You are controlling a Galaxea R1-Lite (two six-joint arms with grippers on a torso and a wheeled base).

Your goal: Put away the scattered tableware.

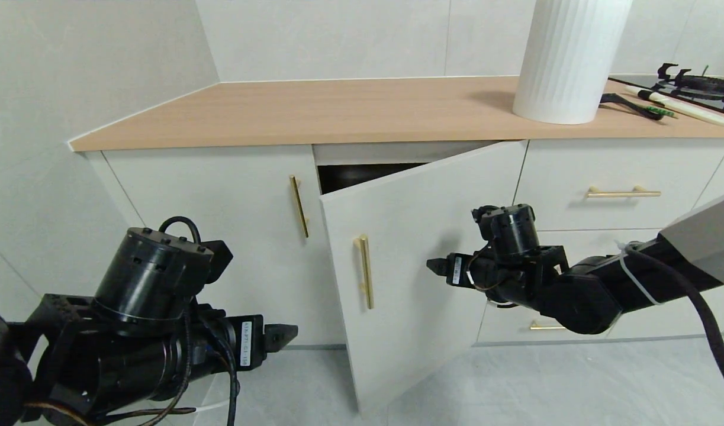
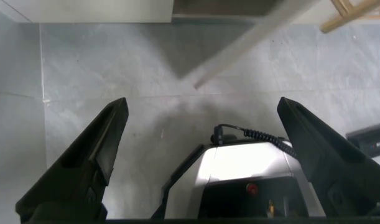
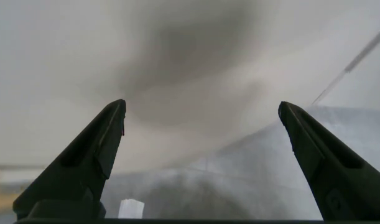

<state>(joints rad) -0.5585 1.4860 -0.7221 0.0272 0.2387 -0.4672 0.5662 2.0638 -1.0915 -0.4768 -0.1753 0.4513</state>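
Your right end effector [image 1: 435, 265]: wide, empty, just off half-open cabinet door [image 1: 409, 225], beside its handle [image 1: 366, 272]. Left end effector [image 1: 286, 335]: wide, empty, low. Utensils [image 1: 637, 107] lie at surface [image 1: 314, 112] right end, near white cylinder [image 1: 569, 59]. Likely step: swing door fully open, pushing along hinge arc, before fetching.

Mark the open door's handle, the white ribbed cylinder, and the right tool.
open door's handle [image 1: 364, 271], head view, middle of the brass bar.
white ribbed cylinder [image 1: 566, 59], head view, middle of its side wall.
right tool [image 1: 434, 266], head view, at its fingertips.
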